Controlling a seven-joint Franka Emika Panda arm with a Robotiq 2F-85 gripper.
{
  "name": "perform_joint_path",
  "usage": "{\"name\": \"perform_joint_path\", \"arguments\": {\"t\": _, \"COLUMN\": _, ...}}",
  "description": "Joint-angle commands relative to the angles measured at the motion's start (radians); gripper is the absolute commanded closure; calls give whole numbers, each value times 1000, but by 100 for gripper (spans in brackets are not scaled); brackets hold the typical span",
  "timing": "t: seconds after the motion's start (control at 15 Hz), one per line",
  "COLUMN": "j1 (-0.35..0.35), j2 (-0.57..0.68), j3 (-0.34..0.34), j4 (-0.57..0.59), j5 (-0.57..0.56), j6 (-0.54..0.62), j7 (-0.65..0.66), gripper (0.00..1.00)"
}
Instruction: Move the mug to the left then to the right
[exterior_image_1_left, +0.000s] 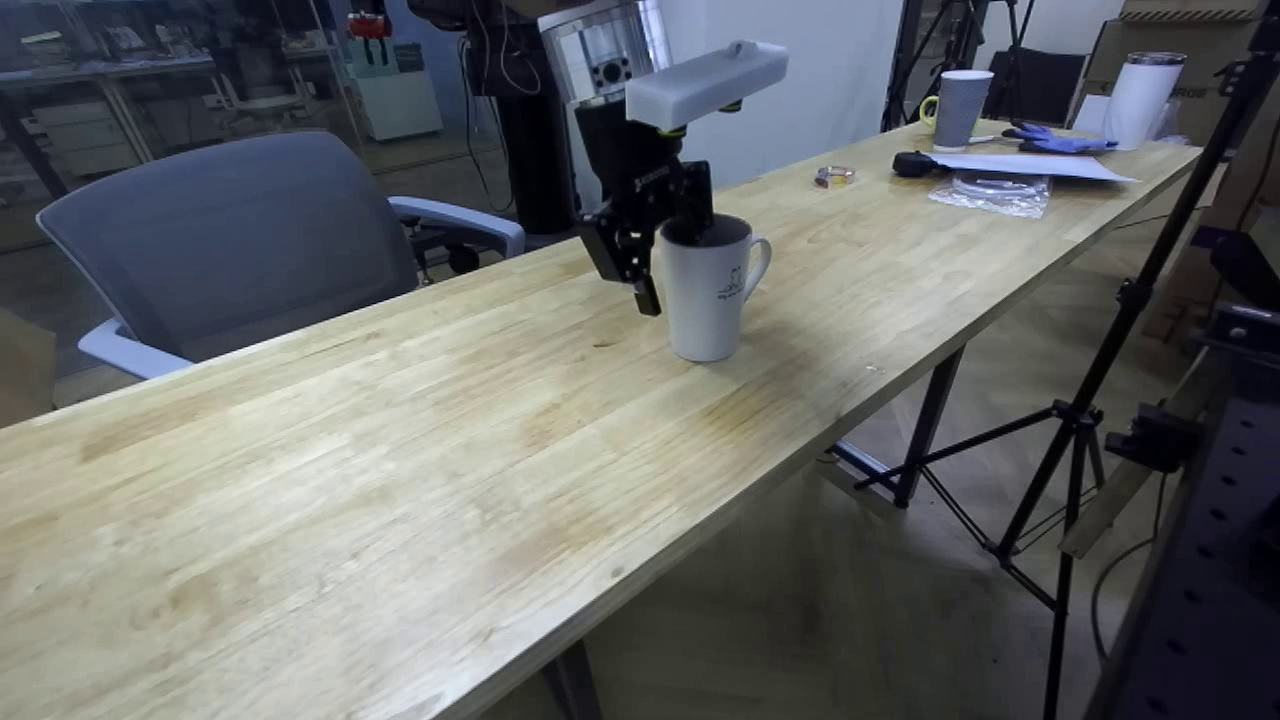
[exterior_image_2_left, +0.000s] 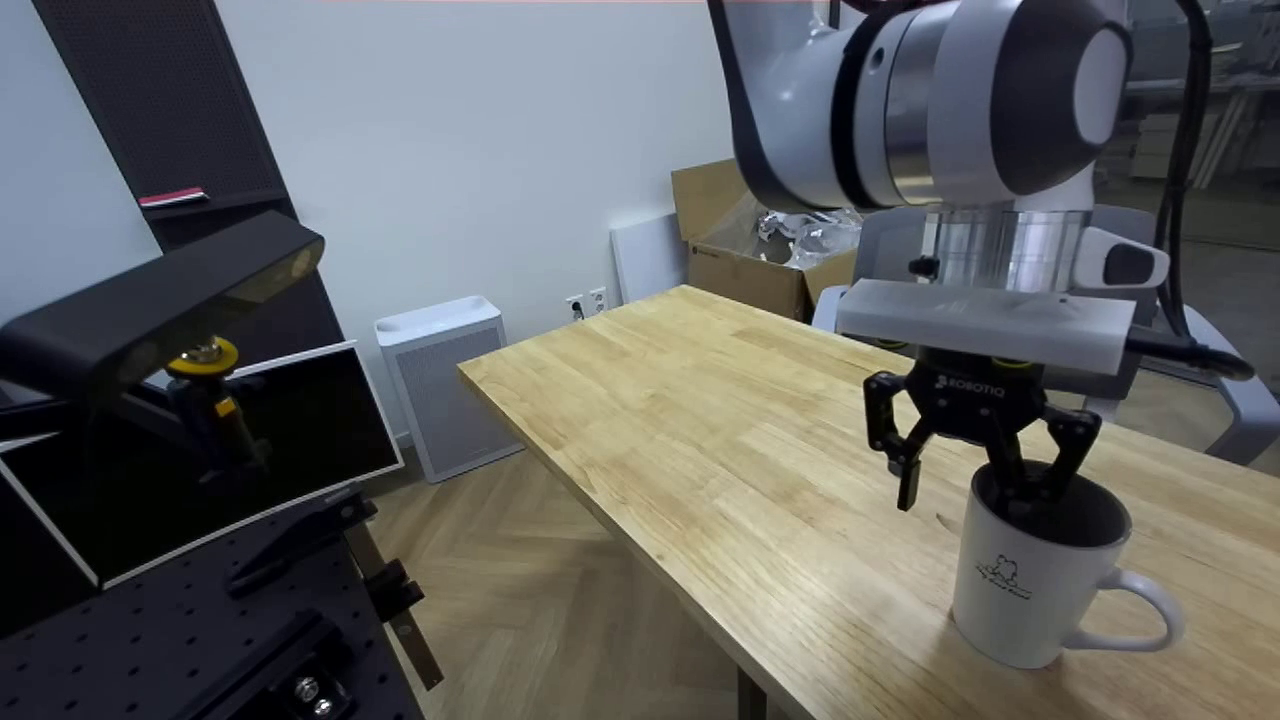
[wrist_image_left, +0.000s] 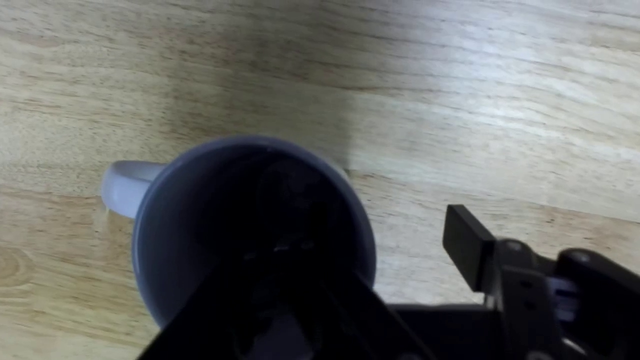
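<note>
White mug (exterior_image_2_left: 1035, 590), upright, loop-handled (small dark drawing (exterior_image_2_left: 1003, 575)), jaws apart astride its wall

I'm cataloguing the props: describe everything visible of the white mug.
The mug looks ceramic: white, narrowing slightly downward, with a loop handle and a small dark drawing over illegible lettering. Its inside is too dark to judge. It stands upright on the wooden table. The open gripper has one finger inside it; any contact there is unclear.
</note>
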Motion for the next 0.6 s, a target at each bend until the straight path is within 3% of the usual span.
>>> {"name": "perform_joint_path", "arguments": {"t": 0.0, "j1": 4, "j2": 1, "j3": 1, "j4": 7, "j5": -4, "j6": 1, "j7": 23, "gripper": 67}}
{"name": "perform_joint_path", "arguments": {"t": 0.27, "j1": -1, "j2": 4, "j3": 4, "j4": 13, "j5": 0, "j6": -11, "j7": 16, "gripper": 95}}
{"name": "perform_joint_path", "arguments": {"t": 0.4, "j1": -2, "j2": 8, "j3": 2, "j4": 22, "j5": -1, "j6": -18, "j7": 18, "gripper": 100}}
{"name": "perform_joint_path", "arguments": {"t": 0.53, "j1": -4, "j2": 10, "j3": 0, "j4": 29, "j5": 1, "j6": -25, "j7": 18, "gripper": 97}}
